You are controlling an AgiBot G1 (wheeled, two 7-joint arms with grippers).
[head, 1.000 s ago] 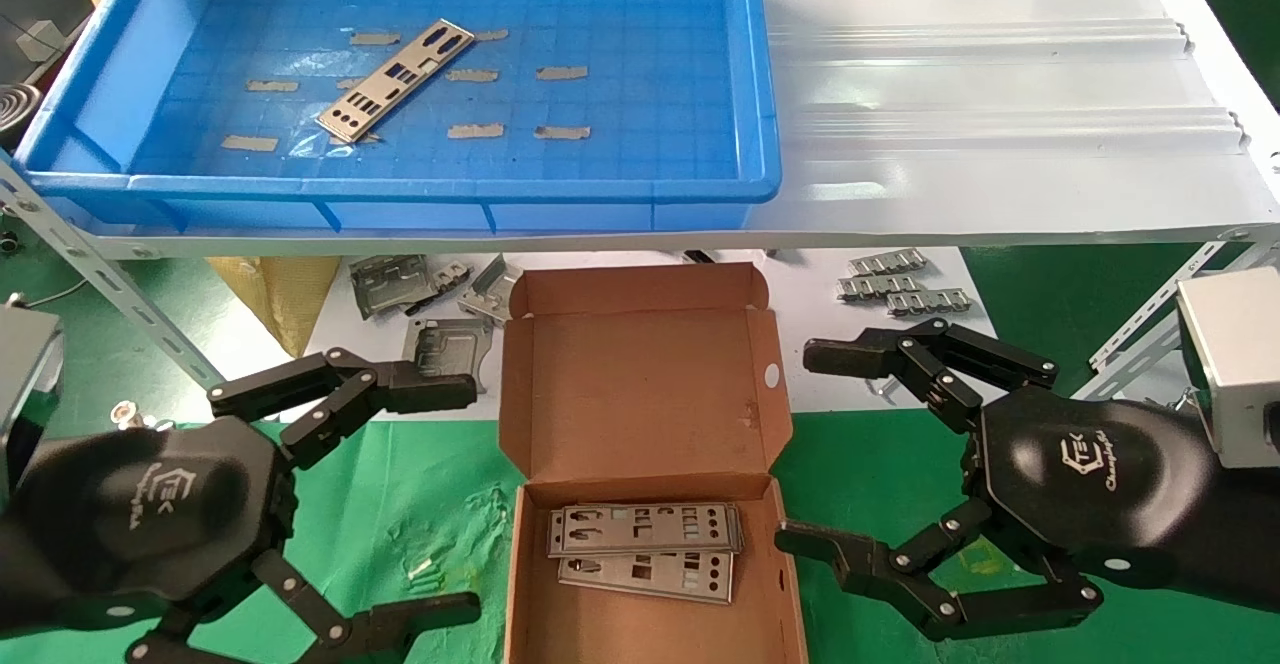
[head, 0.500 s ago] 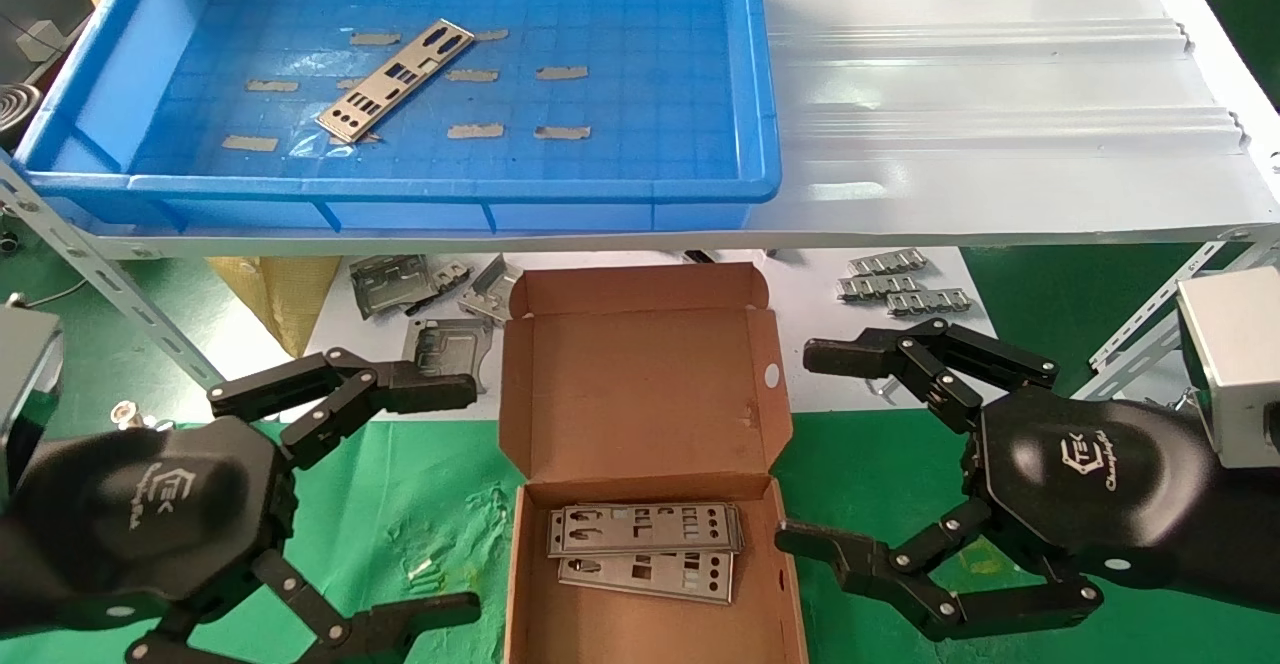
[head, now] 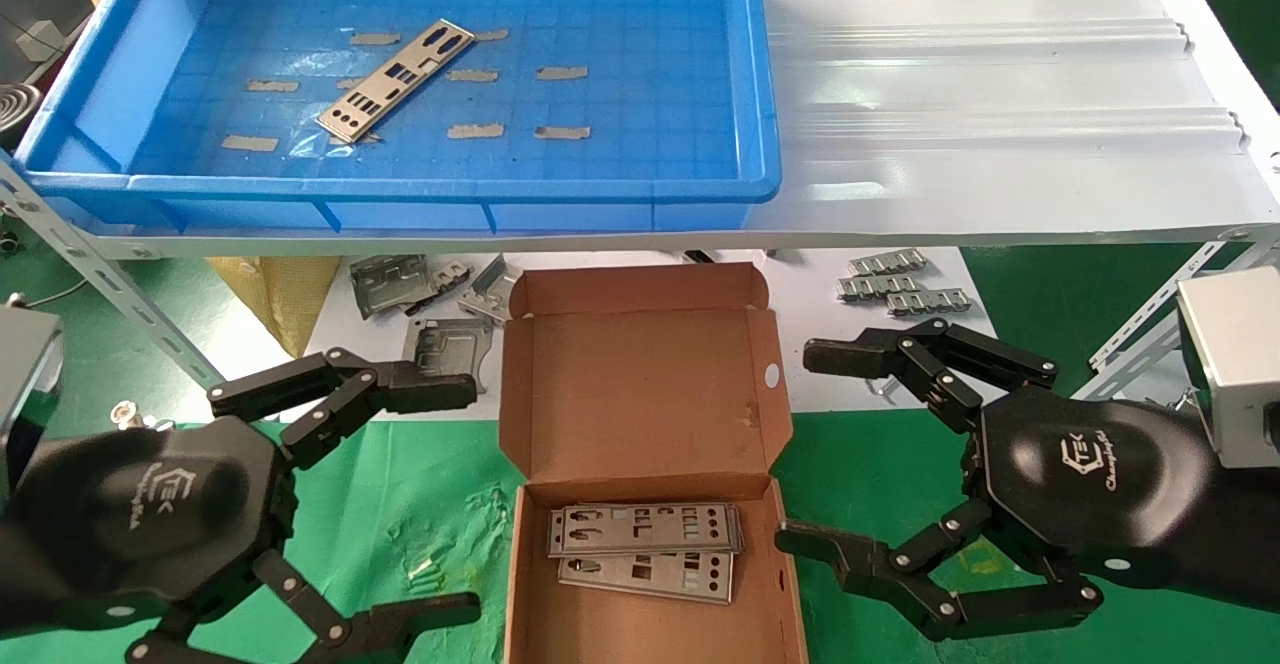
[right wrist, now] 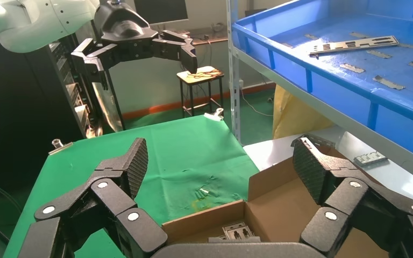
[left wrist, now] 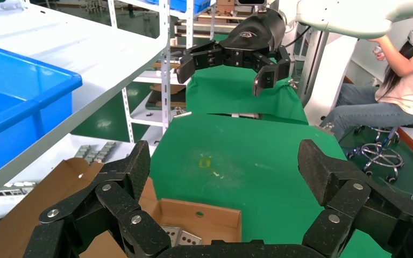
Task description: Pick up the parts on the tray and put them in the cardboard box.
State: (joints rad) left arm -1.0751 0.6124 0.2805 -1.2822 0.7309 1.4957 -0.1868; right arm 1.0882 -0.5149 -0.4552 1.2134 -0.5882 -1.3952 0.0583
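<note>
One part (head: 395, 80) lies alone on the floor of the blue tray (head: 760, 94), toward ten o'clock in the head view, slanted among bits of tan tape. At least three more parts (head: 645, 550) already rest stacked in the cardboard box (head: 640, 404) at six o'clock, lid laid back. The left hand (head: 390, 504) hangs at eight o'clock beside the box, fingers spread wide and empty; the right hand (head: 815, 449) hangs at four o'clock, likewise spread and empty. The step in hand looks like the start of another fetch. Next, one hand, probably the left, must rise over the tray's rim, come down on the thin flat plate and pinch an edge.
</note>
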